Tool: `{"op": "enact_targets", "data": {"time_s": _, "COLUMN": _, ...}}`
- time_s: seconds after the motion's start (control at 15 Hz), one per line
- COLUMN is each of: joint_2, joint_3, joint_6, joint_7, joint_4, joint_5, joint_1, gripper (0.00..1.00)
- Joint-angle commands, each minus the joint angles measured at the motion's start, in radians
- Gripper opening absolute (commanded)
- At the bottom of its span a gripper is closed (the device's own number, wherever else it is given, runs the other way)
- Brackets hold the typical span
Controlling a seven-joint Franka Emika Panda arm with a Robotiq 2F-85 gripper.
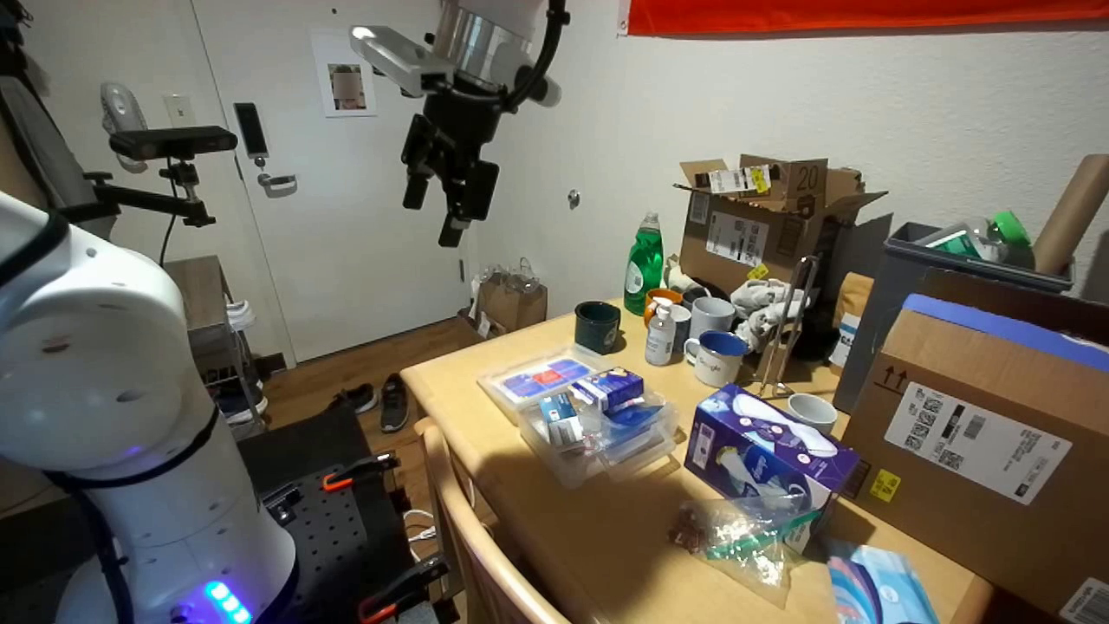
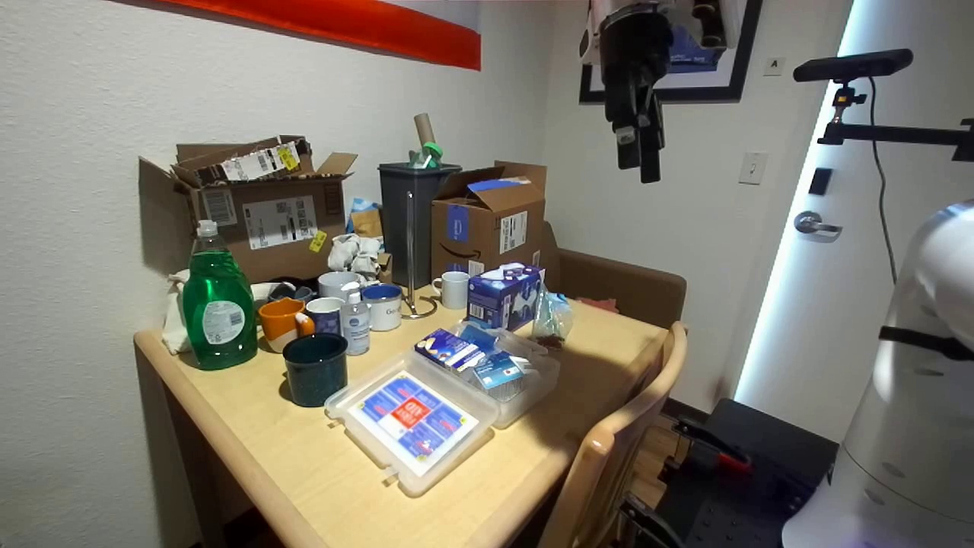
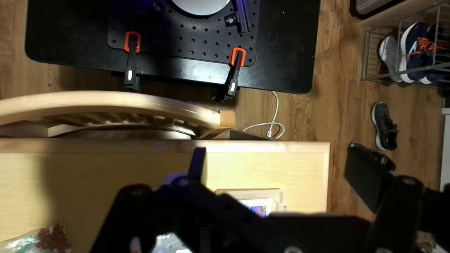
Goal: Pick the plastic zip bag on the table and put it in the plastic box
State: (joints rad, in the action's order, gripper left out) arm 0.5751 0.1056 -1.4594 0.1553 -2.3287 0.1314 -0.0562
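The clear plastic zip bag [image 1: 747, 542] with a green seal and reddish-brown contents lies on the table against a purple carton. It also shows in an exterior view [image 2: 551, 318] and at the lower left of the wrist view [image 3: 38, 242]. The clear plastic box [image 1: 567, 468] stands open mid-table and holds small packets and a blue carton; it also shows in an exterior view [image 2: 533, 397]. Its lid with a printed label [image 2: 417, 417] lies open beside it. My gripper [image 1: 433, 215] is open and empty, high above the table, apart from bag and box. In the wrist view [image 3: 276, 165] its fingers are wide apart.
A purple carton [image 1: 767, 446] stands beside the bag. Several mugs, a green soap bottle [image 1: 644, 264], a pump bottle [image 1: 660, 334] and a metal stand [image 1: 784, 338] are behind the box. Cardboard boxes [image 1: 979, 433] line the wall side. A wooden chair [image 1: 472, 520] stands at the table's robot-side edge.
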Motion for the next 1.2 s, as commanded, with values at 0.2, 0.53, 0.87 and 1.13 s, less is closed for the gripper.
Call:
{"op": "enact_targets", "data": {"time_s": 0.2, "joint_2": -0.002, "joint_3": -0.02, "joint_6": 0.004, "joint_7": 0.005, "joint_4": 0.005, "joint_5": 0.003, "joint_1": 0.021, "gripper": 1.0}}
{"op": "enact_targets", "data": {"time_s": 0.53, "joint_2": -0.02, "joint_3": -0.017, "joint_6": -0.07, "joint_7": 0.036, "joint_4": 0.016, "joint_5": 0.015, "joint_1": 0.015, "gripper": 1.0}}
{"op": "enact_targets", "data": {"time_s": 0.87, "joint_2": -0.128, "joint_3": -0.007, "joint_6": -0.14, "joint_7": 0.104, "joint_4": 0.055, "joint_5": 0.001, "joint_1": 0.009, "gripper": 1.0}}
{"op": "enact_targets", "data": {"time_s": 1.13, "joint_2": -0.205, "joint_3": -0.002, "joint_6": -0.19, "joint_7": 0.139, "joint_4": 0.08, "joint_5": -0.006, "joint_1": 0.018, "gripper": 1.0}}
